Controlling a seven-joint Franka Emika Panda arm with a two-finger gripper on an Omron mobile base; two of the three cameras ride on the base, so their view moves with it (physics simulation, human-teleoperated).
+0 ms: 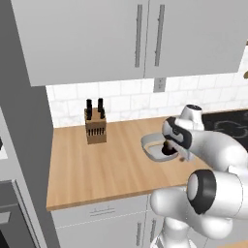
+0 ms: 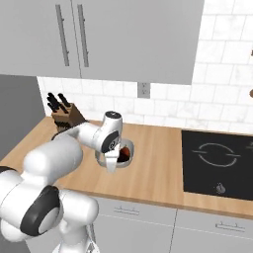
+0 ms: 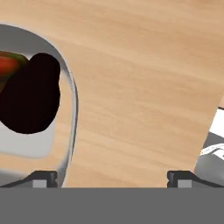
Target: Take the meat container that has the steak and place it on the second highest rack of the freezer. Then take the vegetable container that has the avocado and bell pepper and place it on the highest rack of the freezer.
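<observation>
You are on the second half of the job, by the look of it: the fingers [image 3: 112, 177] hang spread wide and empty over the rounded-rectangular bowl [image 3: 65, 83] on the wooden worktop [image 3: 144, 78], with no dark tray in sight. In the hand view one fingertip stands over the bowl's near rim and the other over bare wood beside it, so the rim lies just inside the gap. The dark avocado [image 3: 29, 94] sits in the bowl on the far side of that rim from the fingers' middle, and the red pepper [image 3: 8, 63] lies beyond it, touching it.

The avocado is egg-shaped, its long axis running slantwise away from the fingertips, narrower end farthest. The bowl itself is a rounded rectangle, with fairly straight sides.

Your next move, likely, is to lower until the rim sits between the fingers, then close on it; keep the bowl level when lifting.

From the base cameras the bowl [image 1: 154, 145] rests on the worktop between the knife block [image 1: 95, 127] and the hob [image 2: 217, 160].
</observation>
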